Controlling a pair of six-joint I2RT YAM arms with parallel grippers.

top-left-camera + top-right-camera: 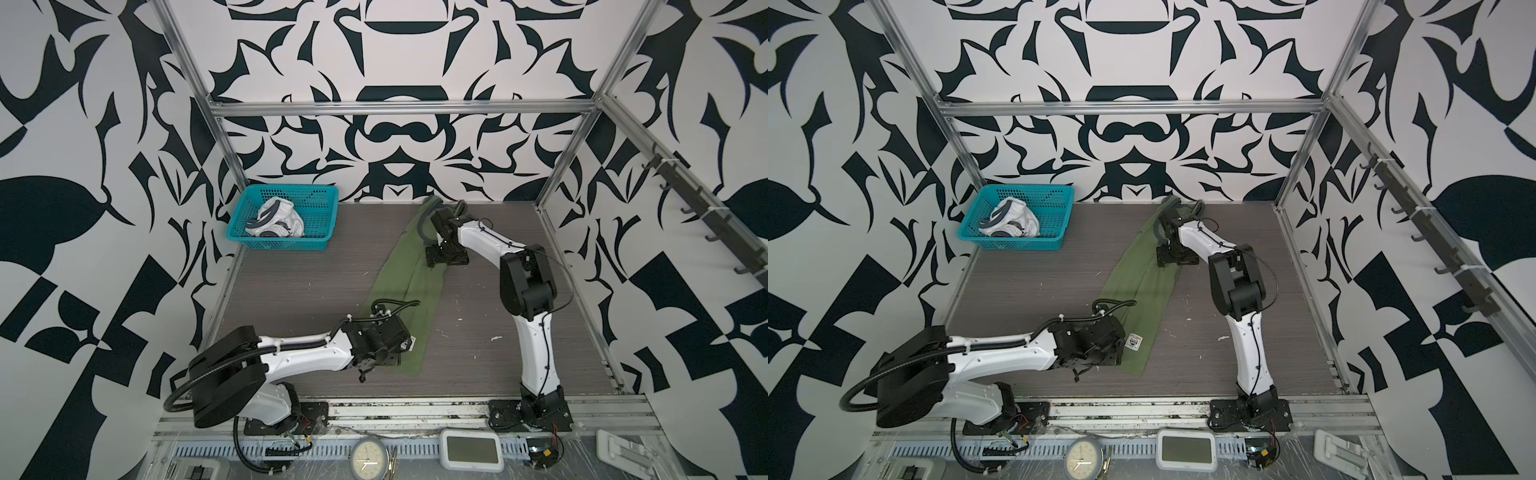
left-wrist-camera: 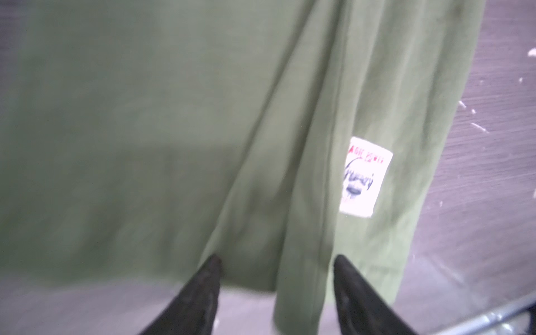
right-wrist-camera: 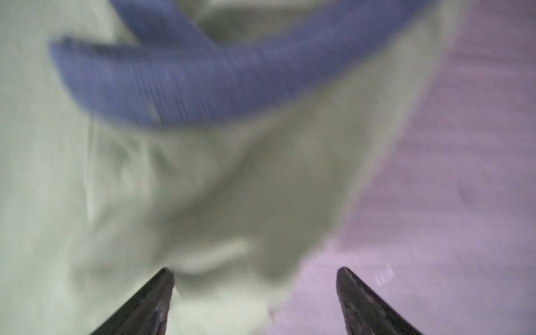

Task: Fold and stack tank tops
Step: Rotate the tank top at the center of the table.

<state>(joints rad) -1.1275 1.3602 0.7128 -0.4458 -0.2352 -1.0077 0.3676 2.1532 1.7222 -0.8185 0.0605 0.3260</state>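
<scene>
Closest of all, on the front rail, sits a round clock (image 1: 370, 459) with a white display unit (image 1: 472, 449) beside it. Past them, on the grey bench (image 1: 291, 286), the left arm (image 1: 299, 353) stretches low over the near end of the olive green tank top (image 1: 409, 282), and its black wrist hides that near corner in both top views. Left jaws, seen from the left wrist, stand apart with the fingertips (image 2: 213, 266) right at the hem, gripping nothing. A white label patch (image 2: 366, 177) shows on the cloth just beside them. The olive top lies as a long narrow strip, folded lengthwise, running diagonally from the left arm up to the back edge of the bench. At that far end the right arm (image 1: 478, 237) bends down and covers the shoulder part. Dark blue ribbed trim (image 3: 203, 81) shows in the right wrist view, though that view is badly blurred. Right jaws gape wide, cloth lying in the gap, nothing clamped. In the far left corner is the teal mesh basket (image 1: 278, 245), well apart from the strip, with the white tank top (image 1: 276, 222) crumpled inside it.
</scene>
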